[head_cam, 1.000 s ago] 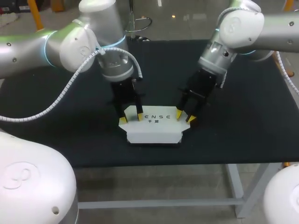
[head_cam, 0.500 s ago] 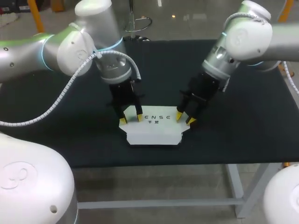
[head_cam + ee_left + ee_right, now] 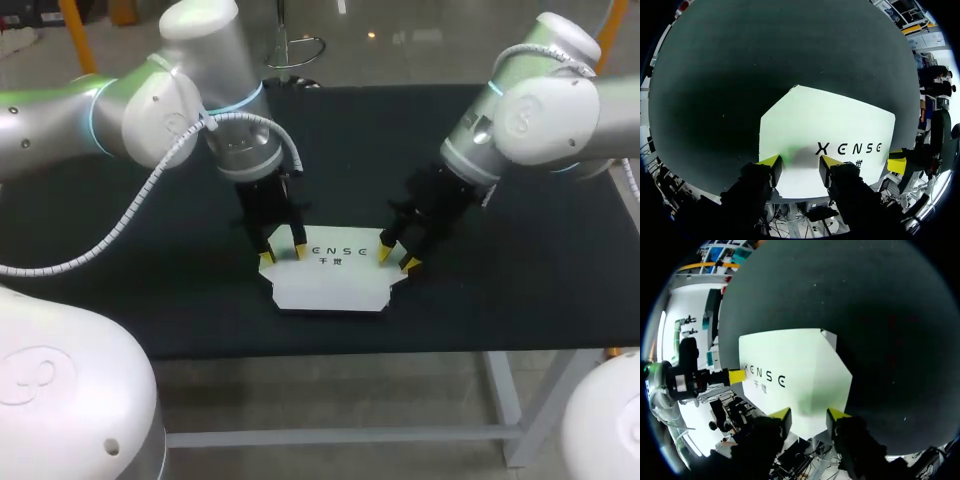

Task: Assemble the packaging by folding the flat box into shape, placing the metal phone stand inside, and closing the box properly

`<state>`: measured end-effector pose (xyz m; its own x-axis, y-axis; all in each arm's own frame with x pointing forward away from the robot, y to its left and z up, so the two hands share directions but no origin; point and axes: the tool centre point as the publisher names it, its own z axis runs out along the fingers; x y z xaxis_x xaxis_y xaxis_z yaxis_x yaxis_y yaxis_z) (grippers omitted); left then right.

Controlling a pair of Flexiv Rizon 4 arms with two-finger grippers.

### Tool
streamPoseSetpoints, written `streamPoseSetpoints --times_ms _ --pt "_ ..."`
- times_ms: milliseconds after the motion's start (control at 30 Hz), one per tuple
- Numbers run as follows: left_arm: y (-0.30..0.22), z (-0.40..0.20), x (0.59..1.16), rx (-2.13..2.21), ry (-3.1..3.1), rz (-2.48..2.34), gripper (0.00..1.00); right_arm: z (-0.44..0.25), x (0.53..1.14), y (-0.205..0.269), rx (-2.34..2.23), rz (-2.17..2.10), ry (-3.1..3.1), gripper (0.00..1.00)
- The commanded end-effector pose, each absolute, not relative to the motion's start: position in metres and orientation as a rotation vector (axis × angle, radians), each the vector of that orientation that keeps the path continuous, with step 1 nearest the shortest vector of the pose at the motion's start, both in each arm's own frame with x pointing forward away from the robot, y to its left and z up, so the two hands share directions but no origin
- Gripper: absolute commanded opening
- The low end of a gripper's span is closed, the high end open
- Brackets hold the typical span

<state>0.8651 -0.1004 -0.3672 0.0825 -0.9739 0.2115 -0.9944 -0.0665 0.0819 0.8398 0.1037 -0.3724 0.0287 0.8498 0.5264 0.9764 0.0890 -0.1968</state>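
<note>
Note that the white box (image 3: 330,280) lies printed face up on the black bench (image 3: 150,290), near the front edge and roughly midway between your two arms.

Your left end effector (image 3: 282,254) stands at the box's far left corner. It is released, with its fingers apart and pointing down, and their yellow tips rest at the box's top face. Nothing is gripped between them.

Your right end effector (image 3: 397,260) stands at the far right corner. It is likewise released, its fingers spread with the tips at the box's edge.
</note>
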Motion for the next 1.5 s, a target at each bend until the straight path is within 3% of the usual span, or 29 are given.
streamPoseSetpoints --times_ms 33,1100,1200,1300,1433,1500 --pt "-0.096 -0.373 0.857 2.148 -2.002 0.207 0.52 -0.375 0.838 0.106 -1.805 -0.337 -1.848 0.49" --pt "-0.099 -0.381 0.853 2.158 -2.009 0.295 0.65 -0.386 0.84 0.109 -1.875 -0.519 -1.77 0.51" --pt "-0.099 -0.381 0.853 2.158 -2.009 0.295 0.65 -0.386 0.84 0.109 -1.875 -0.519 -1.77 0.49" --pt "-0.099 -0.381 0.853 2.158 -2.009 0.295 0.59 -0.386 0.84 0.109 -1.875 -0.519 -1.77 0.5" --pt "-0.099 -0.381 0.853 2.158 -2.009 0.295 0.73 -0.386 0.84 0.109 -1.875 -0.519 -1.77 0.58" --pt "-0.099 -0.381 0.853 2.158 -2.009 0.295 0.68 -0.386 0.84 0.109 -1.875 -0.519 -1.77 0.54"
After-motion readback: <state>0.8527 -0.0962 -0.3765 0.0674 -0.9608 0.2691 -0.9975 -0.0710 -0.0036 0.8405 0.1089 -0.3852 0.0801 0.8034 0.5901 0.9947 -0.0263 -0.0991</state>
